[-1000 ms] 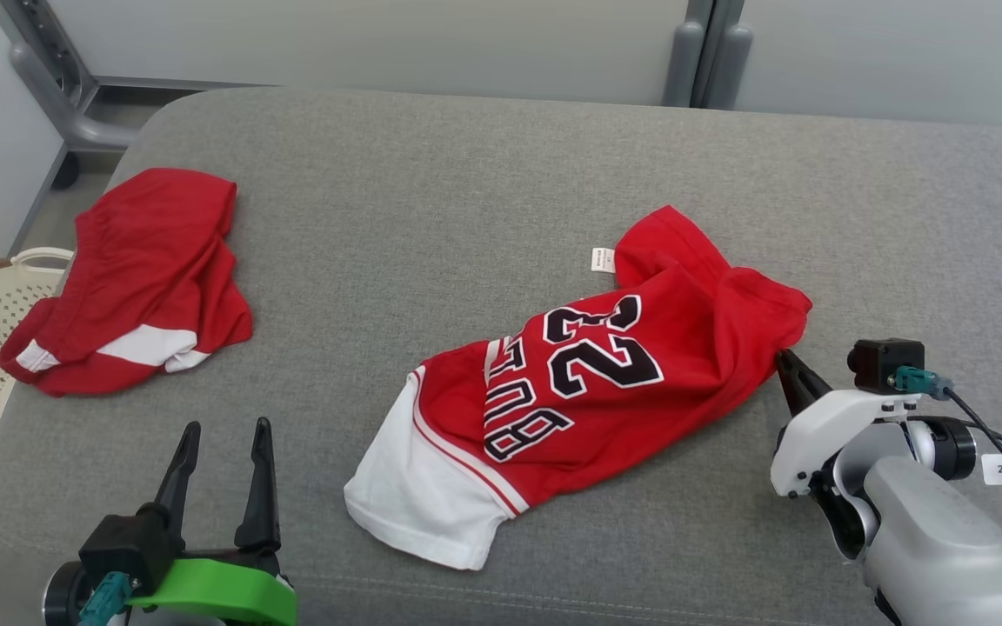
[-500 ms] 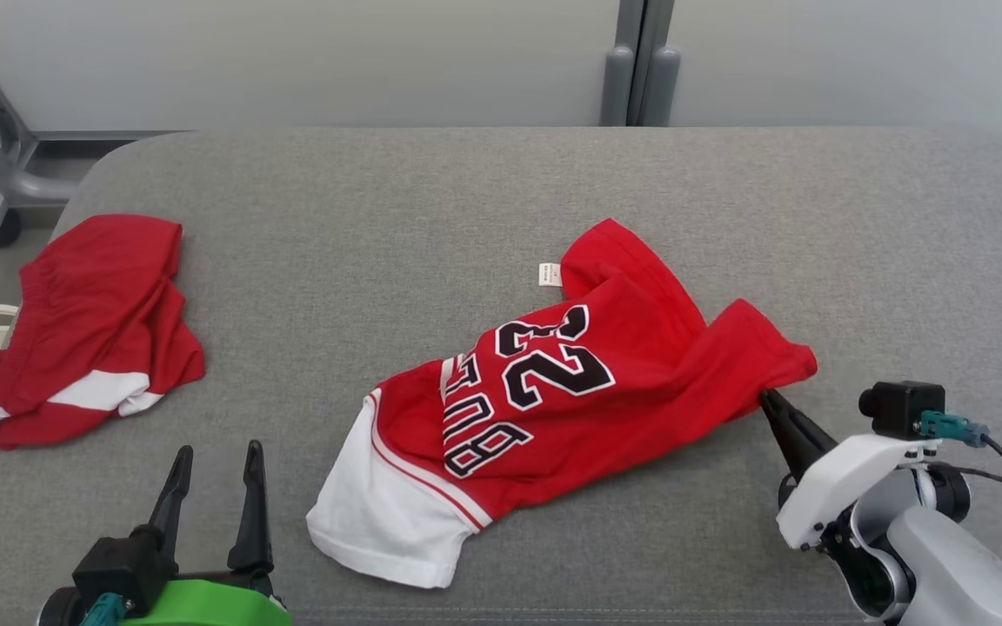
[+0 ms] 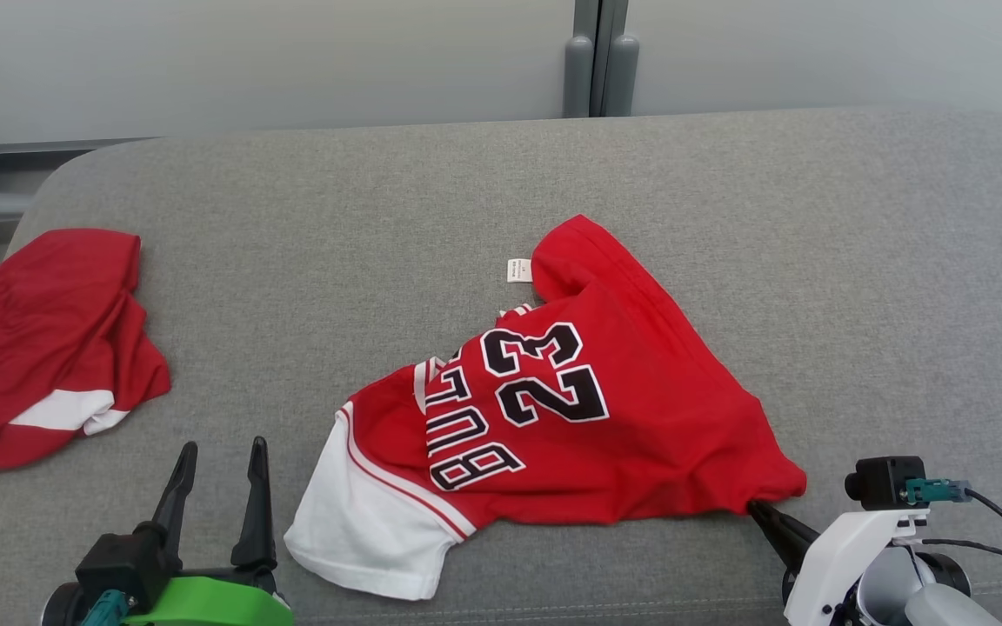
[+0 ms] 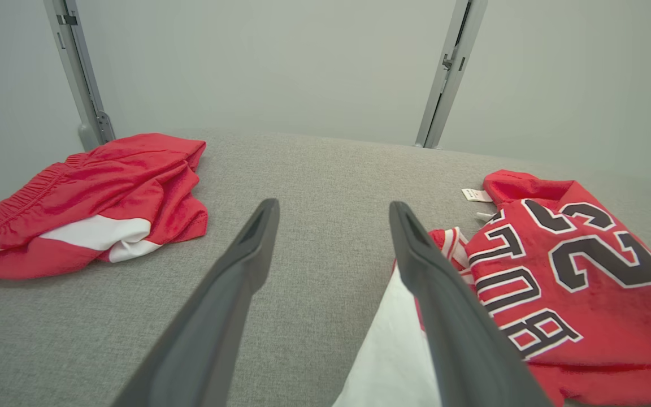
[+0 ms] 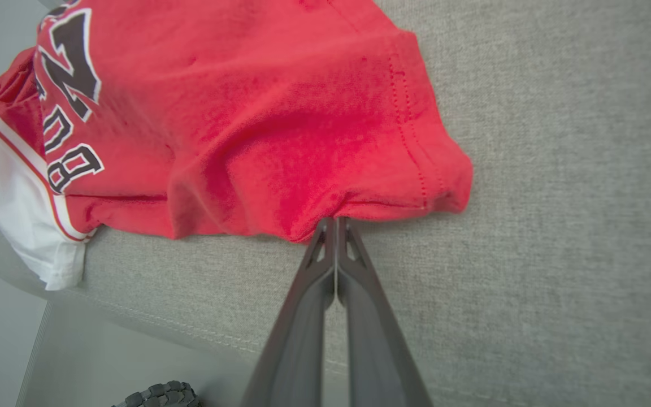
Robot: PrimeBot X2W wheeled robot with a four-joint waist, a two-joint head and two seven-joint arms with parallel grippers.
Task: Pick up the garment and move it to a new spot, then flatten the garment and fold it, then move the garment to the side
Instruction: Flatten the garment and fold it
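The garment (image 3: 553,426) is a red jersey with black "23" lettering and a white sleeve, lying rumpled on the grey cushion. My right gripper (image 3: 758,507) is shut on the garment's red hem corner at the lower right; the right wrist view shows its fingertips (image 5: 335,223) pinching the garment (image 5: 280,113) at its edge. My left gripper (image 3: 221,452) stands open at the lower left, short of the white sleeve (image 3: 362,530). In the left wrist view its fingers (image 4: 252,249) frame bare cushion, with the garment (image 4: 574,282) to the right.
A second red piece with a white stripe (image 3: 40,348) lies crumpled at the cushion's left end, also in the left wrist view (image 4: 88,198). The grey cushion (image 3: 814,261) has free room at the back and right. A wall and grey posts (image 3: 592,61) stand behind.
My right gripper has pulled the garment's hem corner toward the front edge, stretching the red cloth out. The head camera has turned right, shifting the whole picture left. The left gripper stays open.
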